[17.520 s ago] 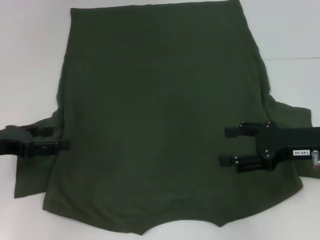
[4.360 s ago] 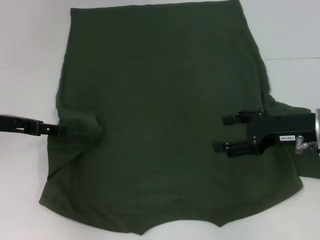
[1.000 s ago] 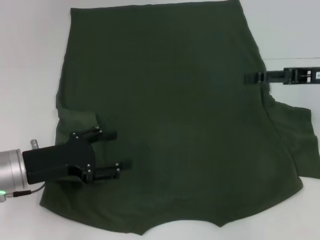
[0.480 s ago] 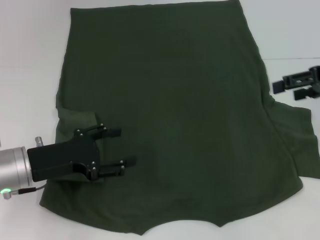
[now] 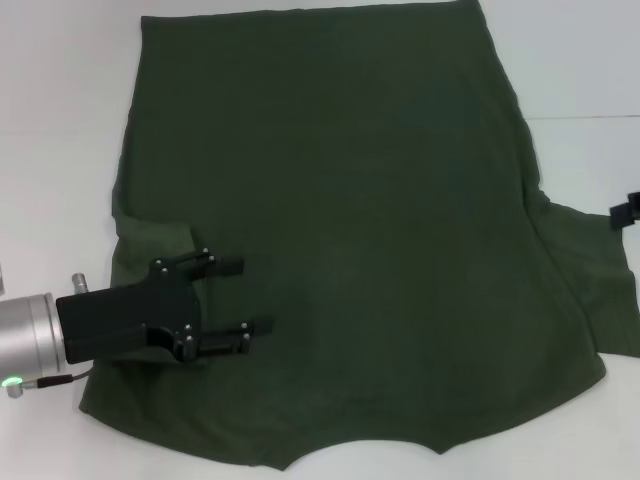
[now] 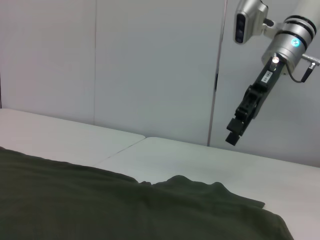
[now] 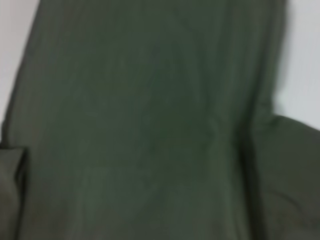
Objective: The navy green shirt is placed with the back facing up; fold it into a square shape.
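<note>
The navy green shirt (image 5: pixel 350 220) lies flat, back up, on the white table (image 5: pixel 60 150). Its left sleeve (image 5: pixel 150 245) is folded inward onto the body, while the right sleeve (image 5: pixel 590 270) still spreads out to the side. My left gripper (image 5: pixel 246 297) hovers open over the shirt's lower left part, just past the folded sleeve, with nothing between its fingers. Only the tip of my right gripper (image 5: pixel 625 212) shows at the head view's right edge. The left wrist view shows that right gripper (image 6: pixel 237 127) raised well above the table, beyond the shirt (image 6: pixel 100 205).
White table (image 6: pixel 200 160) surrounds the shirt on all sides. A pale wall (image 6: pixel 150 65) stands behind the table. The right wrist view looks down on the shirt (image 7: pixel 150 125) from high up.
The right gripper has pulled away to the right, almost out of the head view. The left gripper has moved inward over the folded left sleeve area.
</note>
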Robot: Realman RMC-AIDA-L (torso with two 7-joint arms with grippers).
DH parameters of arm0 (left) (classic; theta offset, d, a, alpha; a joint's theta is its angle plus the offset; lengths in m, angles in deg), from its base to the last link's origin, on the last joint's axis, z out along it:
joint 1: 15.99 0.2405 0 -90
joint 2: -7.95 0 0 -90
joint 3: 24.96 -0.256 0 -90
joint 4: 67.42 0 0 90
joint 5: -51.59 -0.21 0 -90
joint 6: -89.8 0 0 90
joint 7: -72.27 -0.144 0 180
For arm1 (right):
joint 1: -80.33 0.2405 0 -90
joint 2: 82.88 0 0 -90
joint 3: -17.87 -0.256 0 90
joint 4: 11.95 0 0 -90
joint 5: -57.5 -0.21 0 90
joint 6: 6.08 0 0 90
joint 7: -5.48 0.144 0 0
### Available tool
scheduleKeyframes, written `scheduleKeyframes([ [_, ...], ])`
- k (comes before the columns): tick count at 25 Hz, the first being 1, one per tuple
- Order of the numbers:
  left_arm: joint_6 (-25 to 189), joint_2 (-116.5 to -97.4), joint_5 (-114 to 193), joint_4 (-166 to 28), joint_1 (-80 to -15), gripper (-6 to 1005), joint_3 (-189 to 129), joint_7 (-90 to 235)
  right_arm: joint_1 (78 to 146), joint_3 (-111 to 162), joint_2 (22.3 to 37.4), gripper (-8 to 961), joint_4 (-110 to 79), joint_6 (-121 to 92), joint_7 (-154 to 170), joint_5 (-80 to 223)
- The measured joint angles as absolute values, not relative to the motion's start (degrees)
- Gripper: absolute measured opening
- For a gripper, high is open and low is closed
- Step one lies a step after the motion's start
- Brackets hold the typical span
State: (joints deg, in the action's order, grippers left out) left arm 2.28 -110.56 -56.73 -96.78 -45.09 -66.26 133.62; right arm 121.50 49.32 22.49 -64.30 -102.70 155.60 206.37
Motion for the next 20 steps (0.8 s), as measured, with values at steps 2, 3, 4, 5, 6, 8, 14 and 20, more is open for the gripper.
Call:
scheduleKeyframes([
  [2,2.27,-110.57,-56.73,-96.77,-45.09,847,-66.29,133.62,120.80,48.95,22.33,924,-64.17,-102.02,155.54,206.80],
  [3,2.26,-110.57,-56.73,-96.77,-45.07,847,-66.29,133.62,120.42,48.86,22.24,923,-64.14,-101.62,155.52,206.99],
  [4,2.19,-110.58,-56.73,-96.77,-45.00,847,-66.29,133.62,119.99,48.83,22.13,923,-64.11,-101.22,155.50,207.19],
  [5,2.12,-110.58,-56.73,-96.77,-44.94,847,-66.29,133.64,119.74,48.83,22.09,922,-64.03,-100.89,155.50,207.29],
  [6,2.04,-110.59,-56.73,-96.77,-44.86,847,-66.29,133.67,119.42,48.82,22.02,915,-63.88,-100.53,155.50,207.39],
  [8,1.99,-110.60,-56.73,-96.77,-44.75,847,-66.41,133.68,118.97,48.81,21.89,901,-63.11,-99.78,155.45,207.68],
  [14,1.97,-110.71,-56.72,-96.71,-44.58,847,-67.04,133.63,118.29,49.13,21.11,880,-58.58,-95.94,154.70,208.72],
  [20,2.40,-110.83,-57.23,-96.69,-44.56,847,-67.07,133.60,117.94,49.32,20.54,880,-56.63,-93.57,154.09,208.76],
])
